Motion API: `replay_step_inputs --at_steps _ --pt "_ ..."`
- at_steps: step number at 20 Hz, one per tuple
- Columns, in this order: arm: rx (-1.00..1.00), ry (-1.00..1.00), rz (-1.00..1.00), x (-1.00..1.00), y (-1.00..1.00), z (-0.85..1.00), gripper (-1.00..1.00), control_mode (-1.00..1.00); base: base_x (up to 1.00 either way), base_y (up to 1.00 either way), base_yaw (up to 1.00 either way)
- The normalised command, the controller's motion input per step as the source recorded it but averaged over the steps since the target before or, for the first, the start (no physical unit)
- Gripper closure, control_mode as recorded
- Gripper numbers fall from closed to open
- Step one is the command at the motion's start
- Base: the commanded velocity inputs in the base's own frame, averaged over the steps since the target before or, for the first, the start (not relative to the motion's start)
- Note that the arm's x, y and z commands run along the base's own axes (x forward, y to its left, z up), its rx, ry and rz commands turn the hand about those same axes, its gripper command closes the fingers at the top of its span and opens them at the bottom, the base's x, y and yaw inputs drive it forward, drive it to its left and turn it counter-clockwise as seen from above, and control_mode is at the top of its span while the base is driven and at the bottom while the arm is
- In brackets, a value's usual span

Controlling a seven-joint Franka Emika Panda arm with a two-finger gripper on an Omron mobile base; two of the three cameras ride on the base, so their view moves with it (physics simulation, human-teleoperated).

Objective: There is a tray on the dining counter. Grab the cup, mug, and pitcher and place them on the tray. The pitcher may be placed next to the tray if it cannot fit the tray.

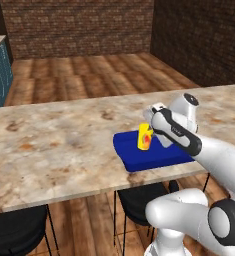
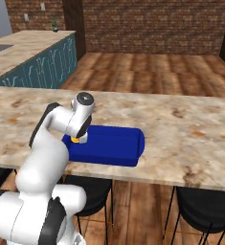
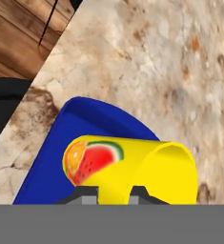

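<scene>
So the claw (image 3: 113,193) has the cup (image 3: 132,164) pinched between its two dark tips, and it hangs right over the tray (image 1: 139,159). From the left base camera the yellow cup sits tilted just off the claw's front, its red-orange fruit mark facing out, low above the blue floor of the tray. I can't tell whether its base is touching the tray or hanging a hair above it. In the hand camera the cup lies crosswise over the fingertips (image 3: 86,194) with its open mouth at the right end, and the tray's rounded rim curves behind it.

As I judge it, the first of three vessels is nearly delivered but not let go. The mug and the pitcher are left to fetch; I see neither near the claw on this stretch of the dining counter (image 1: 54,145).

The tray itself lies under and beyond the claw, close to the counter's near edge, and its blue floor looks bare apart from the cup over it. The cup seems empty. A black stool (image 2: 92,191) stands below the counter edge, under the claw.
</scene>
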Motion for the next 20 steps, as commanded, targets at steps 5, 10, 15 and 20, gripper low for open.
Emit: replay_step_inputs --at_steps 5,10,15,20 --pt "0.0 0.05 0.0 0.31 0.16 -0.17 1.0 -1.0 0.0 0.0 0.0" --pt "0.0 0.06 0.0 0.28 0.06 -0.18 1.0 -1.0 0.0 0.0 0.0" --pt "0.0 0.04 0.0 0.29 0.0 -0.23 1.0 -1.0 0.0 0.0 0.0" --pt "0.0 0.0 0.0 0.28 0.0 -0.23 1.0 -1.0 0.0 0.0 0.0"
